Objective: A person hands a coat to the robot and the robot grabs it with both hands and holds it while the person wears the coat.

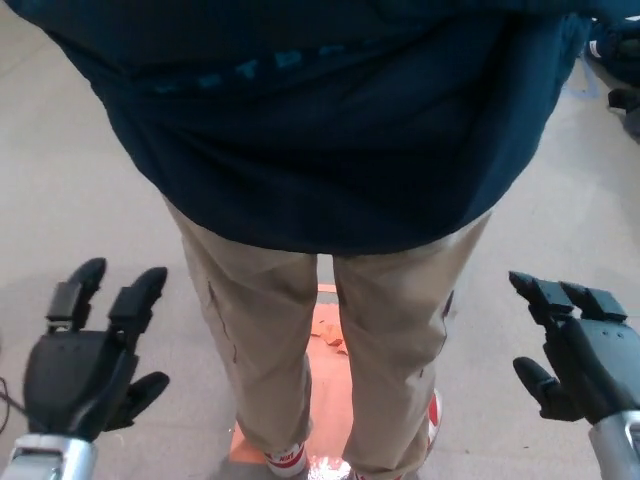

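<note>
The coat (pixel 320 120) fills the upper frame, already on the person's (pixel 330 330) back; my left hand (pixel 90 365), lower left, and right hand (pixel 575 350), lower right, hang spread and empty; raising either could, I judge, bump those 2 legs.

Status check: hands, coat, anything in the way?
Left hand open, right hand open, both low and clear of the coat. Coat on the person, back turned. Nothing between hands and coat.
</note>
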Controlling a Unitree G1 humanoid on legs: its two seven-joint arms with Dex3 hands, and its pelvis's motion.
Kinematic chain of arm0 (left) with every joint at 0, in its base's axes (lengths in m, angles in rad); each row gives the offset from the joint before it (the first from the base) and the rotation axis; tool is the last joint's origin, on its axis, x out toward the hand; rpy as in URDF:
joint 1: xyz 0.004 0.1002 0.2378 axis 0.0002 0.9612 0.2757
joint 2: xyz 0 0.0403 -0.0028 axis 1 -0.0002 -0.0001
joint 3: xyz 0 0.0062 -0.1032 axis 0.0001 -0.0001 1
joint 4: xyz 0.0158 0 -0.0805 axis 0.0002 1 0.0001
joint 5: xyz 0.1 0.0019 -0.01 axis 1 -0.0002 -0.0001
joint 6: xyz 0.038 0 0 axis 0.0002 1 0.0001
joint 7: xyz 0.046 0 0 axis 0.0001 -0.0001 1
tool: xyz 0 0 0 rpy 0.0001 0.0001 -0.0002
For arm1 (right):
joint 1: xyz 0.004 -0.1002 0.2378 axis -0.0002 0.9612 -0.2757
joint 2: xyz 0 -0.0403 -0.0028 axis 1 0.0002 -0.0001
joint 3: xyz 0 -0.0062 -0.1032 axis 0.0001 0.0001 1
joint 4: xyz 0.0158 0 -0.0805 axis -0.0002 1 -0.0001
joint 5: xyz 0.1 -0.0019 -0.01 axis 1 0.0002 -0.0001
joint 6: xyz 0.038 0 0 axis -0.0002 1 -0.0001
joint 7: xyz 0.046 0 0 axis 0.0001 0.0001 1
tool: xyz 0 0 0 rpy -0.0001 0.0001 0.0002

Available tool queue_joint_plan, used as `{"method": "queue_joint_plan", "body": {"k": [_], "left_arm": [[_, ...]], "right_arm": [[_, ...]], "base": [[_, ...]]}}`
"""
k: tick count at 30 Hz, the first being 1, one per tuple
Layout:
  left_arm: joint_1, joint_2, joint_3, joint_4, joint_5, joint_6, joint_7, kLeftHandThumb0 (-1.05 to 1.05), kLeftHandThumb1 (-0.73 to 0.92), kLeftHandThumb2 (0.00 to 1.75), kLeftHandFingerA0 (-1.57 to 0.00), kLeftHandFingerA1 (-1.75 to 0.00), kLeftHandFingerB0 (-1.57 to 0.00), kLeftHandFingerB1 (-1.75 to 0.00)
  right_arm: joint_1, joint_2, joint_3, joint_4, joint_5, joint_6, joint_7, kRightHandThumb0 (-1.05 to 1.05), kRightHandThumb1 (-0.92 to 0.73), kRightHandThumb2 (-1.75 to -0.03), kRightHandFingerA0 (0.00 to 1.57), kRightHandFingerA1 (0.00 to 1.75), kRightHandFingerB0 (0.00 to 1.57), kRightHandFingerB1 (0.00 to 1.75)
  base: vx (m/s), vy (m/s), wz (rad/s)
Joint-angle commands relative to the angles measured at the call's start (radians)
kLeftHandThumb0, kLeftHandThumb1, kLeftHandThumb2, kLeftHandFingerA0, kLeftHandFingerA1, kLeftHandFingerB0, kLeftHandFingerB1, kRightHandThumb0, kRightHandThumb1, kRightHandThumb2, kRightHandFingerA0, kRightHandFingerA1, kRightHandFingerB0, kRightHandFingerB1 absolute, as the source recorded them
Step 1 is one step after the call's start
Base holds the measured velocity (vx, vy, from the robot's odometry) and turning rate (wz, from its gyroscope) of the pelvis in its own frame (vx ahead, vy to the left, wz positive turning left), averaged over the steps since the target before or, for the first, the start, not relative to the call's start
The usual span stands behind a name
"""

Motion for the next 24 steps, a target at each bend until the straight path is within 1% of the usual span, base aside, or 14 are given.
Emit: {"method": "queue_joint_plan", "body": {"k": [1,2,3,4,6,7,10,11,12,15,19,20,23,24], "left_arm": [[-0.084,-0.014,-0.025,0.145,-0.059,-0.001,-0.175,-0.42,0.66,0.64,-0.35,-0.35,-0.07,-0.19],[-0.098,-0.015,-0.027,0.161,-0.063,-0.008,-0.184,-0.44,0.7,0.6,-0.35,-0.33,-0.04,-0.25],[-0.109,-0.015,-0.029,0.174,-0.066,-0.015,-0.19,-0.44,0.7,0.6,-0.35,-0.33,-0.04,-0.25],[-0.118,-0.014,-0.03,0.182,-0.071,-0.023,-0.197,-0.48,0.55,0.83,-0.26,-0.45,0.0,-0.25],[-0.138,-0.009,-0.03,0.195,-0.084,-0.045,-0.211,-0.47,0.55,0.84,-0.26,-0.45,0.0,-0.25],[-0.146,-0.005,-0.031,0.2,-0.09,-0.051,-0.231,-0.44,0.74,0.62,-0.31,-0.31,0.0,-0.23],[-0.158,0.0,-0.035,0.207,-0.099,-0.046,-0.268,-0.45,0.76,0.63,-0.29,-0.31,0.0,-0.19],[-0.159,-0.002,-0.039,0.21,-0.096,-0.032,-0.26,-0.46,0.74,0.69,-0.29,-0.33,-0.03,-0.13],[-0.16,-0.006,-0.04,0.211,-0.097,-0.019,-0.244,-0.49,0.78,0.64,-0.32,-0.32,0.0,-0.21],[-0.164,-0.016,-0.025,0.212,-0.122,0.016,-0.246,-0.48,0.79,0.64,-0.31,-0.31,0.0,-0.19],[-0.16,-0.009,0.008,0.214,-0.164,0.001,-0.273,-0.47,0.77,0.63,-0.34,-0.32,0.0,-0.21],[-0.159,-0.007,0.012,0.214,-0.168,-0.002,-0.271,-0.45,0.73,0.67,-0.33,-0.34,-0.02,-0.14],[-0.16,-0.011,0.019,0.212,-0.18,0.0,-0.278,-0.44,0.74,0.68,-0.3,-0.34,-0.03,-0.14],[-0.162,-0.012,0.019,0.21,-0.183,0.005,-0.289,-0.47,0.77,0.63,-0.32,-0.32,0.0,-0.19]], "right_arm": [[-0.088,-0.003,0.027,0.128,0.038,0.089,0.178,-0.43,-0.75,-0.63,0.27,0.31,0.27,0.3],[-0.106,-0.003,0.028,0.15,0.044,0.084,0.187,-0.4,-0.75,-0.63,0.3,0.32,0.29,0.31],[-0.118,-0.004,0.03,0.165,0.051,0.078,0.193,-0.4,-0.75,-0.63,0.3,0.32,0.29,0.31],[-0.129,-0.005,0.031,0.174,0.054,0.075,0.198,-0.39,-0.75,-0.63,0.3,0.32,0.3,0.32],[-0.155,-0.005,0.03,0.191,0.068,0.069,0.21,-0.38,-0.76,-0.63,0.3,0.32,0.3,0.31],[-0.168,-0.003,0.031,0.204,0.076,0.063,0.216,-0.36,-0.78,-0.64,0.3,0.31,0.29,0.31],[-0.186,-0.001,0.035,0.23,0.086,0.043,0.216,-0.35,-0.78,-0.64,0.31,0.32,0.28,0.31],[-0.192,-0.004,0.033,0.24,0.093,0.033,0.216,-0.33,-0.8,-0.64,0.33,0.32,0.24,0.3],[-0.197,-0.005,0.032,0.245,0.099,0.03,0.218,-0.32,-0.81,-0.65,0.32,0.32,0.22,0.29],[-0.209,-0.006,0.026,0.256,0.119,0.019,0.23,-0.31,-0.82,-0.65,0.32,0.32,0.19,0.28],[-0.232,0.001,0.028,0.271,0.133,0.008,0.238,-0.28,-0.85,-0.66,0.32,0.31,0.14,0.27],[-0.236,0.003,0.026,0.273,0.139,0.003,0.239,-0.27,-0.85,-0.66,0.32,0.31,0.14,0.27],[-0.24,0.001,0.018,0.28,0.155,-0.008,0.243,-0.25,-0.88,-0.66,0.31,0.31,0.12,0.26],[-0.243,-0.001,0.018,0.285,0.159,-0.012,0.245,-0.24,-0.88,-0.67,0.29,0.31,0.12,0.24]], "base": [[0.0,0.0,0.0],[0.0,0.0,0.0],[0.0,0.0,0.0],[0.0,0.0,0.0],[0.0,0.0,0.0],[0.0,0.0,0.0],[0.0,0.0,0.0],[0.0,0.0,0.0],[0.0,0.0,0.0],[0.0,0.0,0.0],[0.0,0.0,0.0],[0.0,0.0,0.0],[0.0,0.0,0.0],[0.0,0.0,0.0]]}}
